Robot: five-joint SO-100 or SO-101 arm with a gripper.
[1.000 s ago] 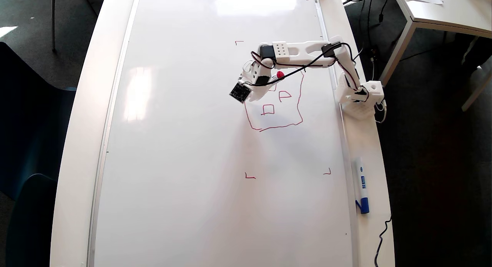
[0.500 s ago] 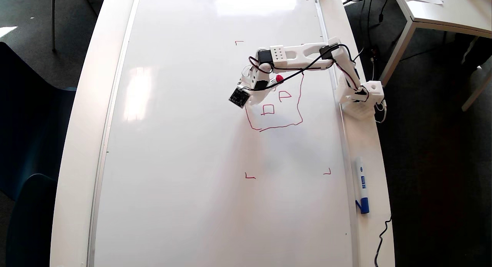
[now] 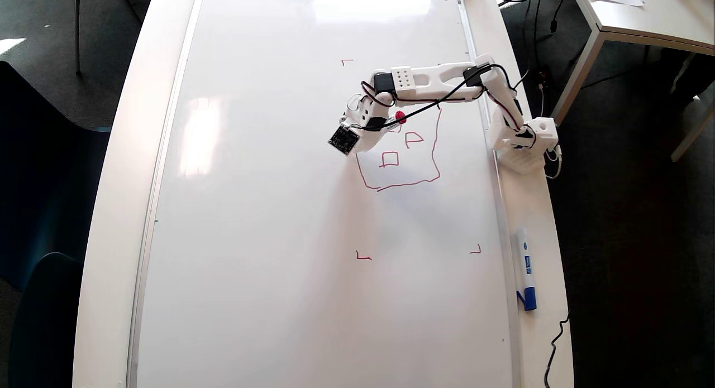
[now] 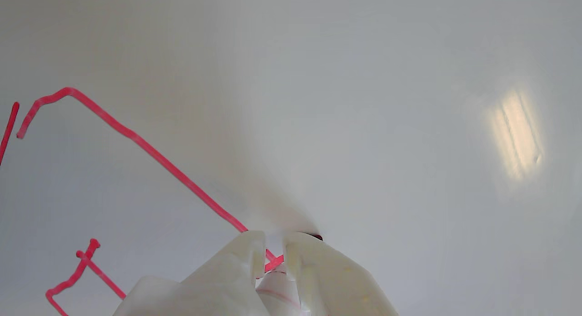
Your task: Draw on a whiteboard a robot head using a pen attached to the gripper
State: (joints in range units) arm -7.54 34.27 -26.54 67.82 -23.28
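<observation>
The whiteboard (image 3: 268, 209) fills most of the overhead view and all the background in the wrist view (image 4: 363, 102). The robot head (image 3: 408, 181) is a wobbly red outline with a small square and a D shape inside. Its upper left part is covered by my gripper (image 3: 364, 138). In the wrist view the gripper (image 4: 274, 238) is shut on the pen (image 4: 277, 286), with its fingertips down at the board on a long red line (image 4: 150, 150). The pen's red cap (image 3: 400, 117) sticks out behind the gripper.
Small red corner marks (image 3: 363, 257) (image 3: 476, 250) (image 3: 347, 60) lie around the drawing. The arm's base (image 3: 525, 145) sits on the white table edge at the right. A blue-capped marker (image 3: 525, 268) lies below it. Another table (image 3: 642, 14) and cables stand at top right.
The gripper and pen have shifted a little to the left and slightly down in the overhead view, along the drawing's upper left side. The arm's elbow followed.
</observation>
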